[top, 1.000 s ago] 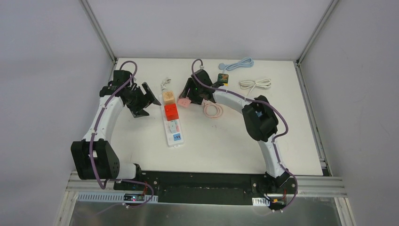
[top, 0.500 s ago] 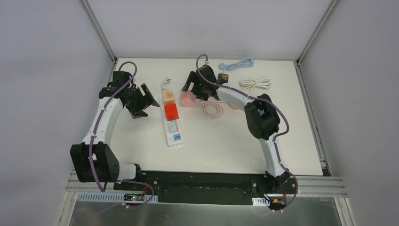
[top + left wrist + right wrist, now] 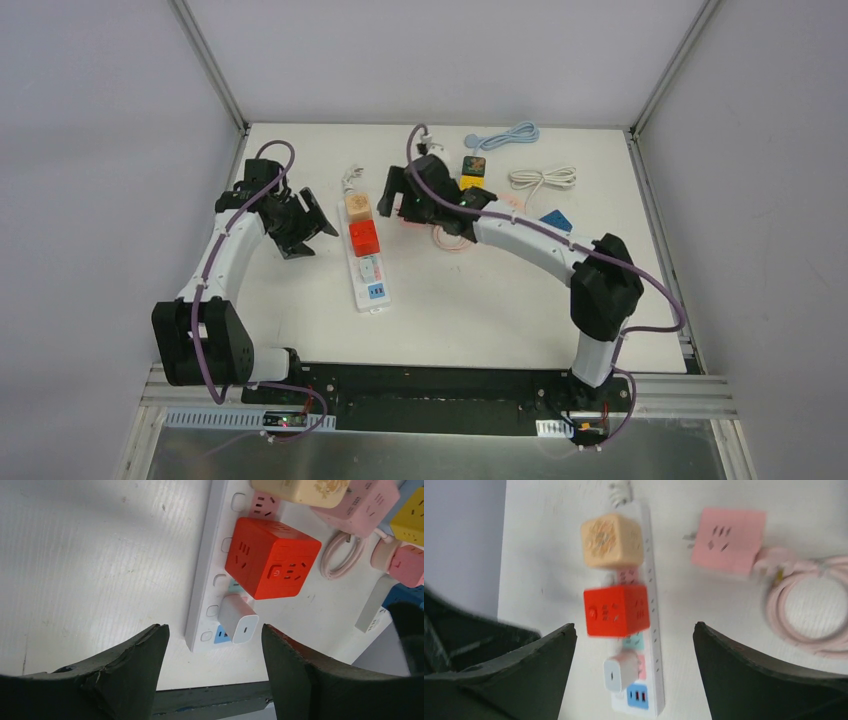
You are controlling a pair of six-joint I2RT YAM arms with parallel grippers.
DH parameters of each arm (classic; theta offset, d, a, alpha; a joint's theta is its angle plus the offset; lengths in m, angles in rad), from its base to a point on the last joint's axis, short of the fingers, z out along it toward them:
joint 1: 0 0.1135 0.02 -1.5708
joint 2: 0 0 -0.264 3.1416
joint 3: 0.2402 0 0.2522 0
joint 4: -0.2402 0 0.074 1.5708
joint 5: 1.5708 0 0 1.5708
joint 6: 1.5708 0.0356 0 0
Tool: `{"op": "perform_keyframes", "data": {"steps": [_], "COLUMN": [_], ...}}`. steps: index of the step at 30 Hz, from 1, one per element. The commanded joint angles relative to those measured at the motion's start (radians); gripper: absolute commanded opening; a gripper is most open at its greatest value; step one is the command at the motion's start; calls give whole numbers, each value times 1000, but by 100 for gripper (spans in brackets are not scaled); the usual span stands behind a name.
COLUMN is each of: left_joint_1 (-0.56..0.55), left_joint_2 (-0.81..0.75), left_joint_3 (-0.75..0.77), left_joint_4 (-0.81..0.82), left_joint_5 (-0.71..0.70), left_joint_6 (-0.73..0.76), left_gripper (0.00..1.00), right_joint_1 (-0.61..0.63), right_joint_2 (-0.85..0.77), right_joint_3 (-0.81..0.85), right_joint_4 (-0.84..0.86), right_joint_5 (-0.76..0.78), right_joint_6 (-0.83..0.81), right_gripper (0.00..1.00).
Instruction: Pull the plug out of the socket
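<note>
A white power strip (image 3: 362, 283) lies left of the table's middle. A beige cube plug (image 3: 358, 207), a red cube plug (image 3: 363, 236) and a small white charger (image 3: 370, 268) sit on it. My left gripper (image 3: 305, 222) is open and empty just left of the strip. In its wrist view (image 3: 212, 630) the charger (image 3: 239, 618) shows between the fingers. My right gripper (image 3: 400, 195) is open and empty above the table, just right of the strip's far end. Its wrist view (image 3: 634, 626) shows the red cube (image 3: 616, 610) and the charger (image 3: 620, 672). A pink cube plug (image 3: 728, 540) lies off the strip.
A coiled pink cable (image 3: 809, 610) lies beside the pink cube. A yellow cube (image 3: 473, 166), a blue cube (image 3: 556, 220), a white cable (image 3: 542, 178) and a light-blue cable (image 3: 505, 135) lie at the back right. The left wall stands near the left arm.
My right gripper let go of the pink cube, which stays on the table, and moved over it towards the strip. Its elbow swung out to the right. The left gripper shifted slightly.
</note>
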Motion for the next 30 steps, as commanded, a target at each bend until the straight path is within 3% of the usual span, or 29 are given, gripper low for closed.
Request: {"op": "perform_keyframes", "data": {"steps": [1,6,10,20,30], "left_joint_1": [-2,-2,-3,-11,-14], "left_joint_2": [-10,-28,-6,-17,19], "left_joint_3": [-60,-124,-106,-158,-197], "left_joint_4": [54,119,75,77,118], "left_joint_5": [-41,-69,-112,-133,-37], "left_joint_6": [-35,-80,-61,-112,-121], "left_gripper": [71,71,65,66,66], "right_joint_1": [175,312,363,378,379], "right_joint_2": [-52,-18,30,191,268], "right_joint_3": [-47,-40,-10,199,268], "right_joint_4": [-79,-130,-141,-318,-331], "right_joint_5": [175,260,266,275,295], "right_joint_6": [-106,-101,-107,-70,-104], "right_gripper": [88,87,82,66,62]}}
